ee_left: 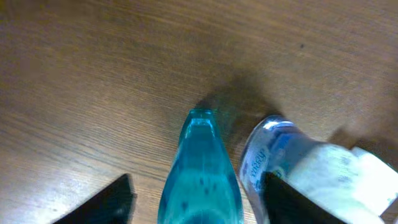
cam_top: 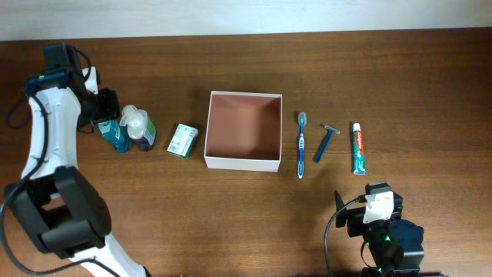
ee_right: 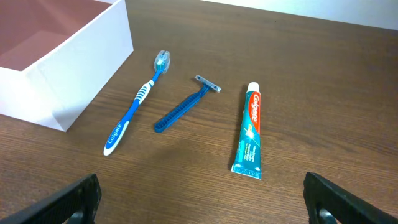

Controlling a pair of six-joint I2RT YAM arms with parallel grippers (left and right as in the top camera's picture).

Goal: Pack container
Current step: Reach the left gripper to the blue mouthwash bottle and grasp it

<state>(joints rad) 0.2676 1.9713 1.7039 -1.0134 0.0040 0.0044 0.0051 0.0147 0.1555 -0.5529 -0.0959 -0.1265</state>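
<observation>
The container [cam_top: 242, 162] is a square shallow box with white walls and a pinkish-brown inside, at the table's middle; its corner shows in the right wrist view [ee_right: 81, 56]. It holds nothing. My left gripper [cam_top: 108, 117] is open at the far left, its fingers [ee_left: 199, 202] on either side of a teal bottle [ee_left: 202, 168], not touching it. A white and blue bottle [ee_left: 292, 162] stands just right of the teal bottle [cam_top: 119, 138]. My right gripper [cam_top: 375, 211] is open and empty near the front edge [ee_right: 202, 199].
A small green-and-white carton [cam_top: 183, 141] lies left of the container. Right of it lie a blue toothbrush [cam_top: 301, 144], a blue razor [cam_top: 326, 143] and a toothpaste tube [cam_top: 358, 148], also in the right wrist view: toothbrush [ee_right: 134, 106], razor [ee_right: 183, 109], tube [ee_right: 250, 127].
</observation>
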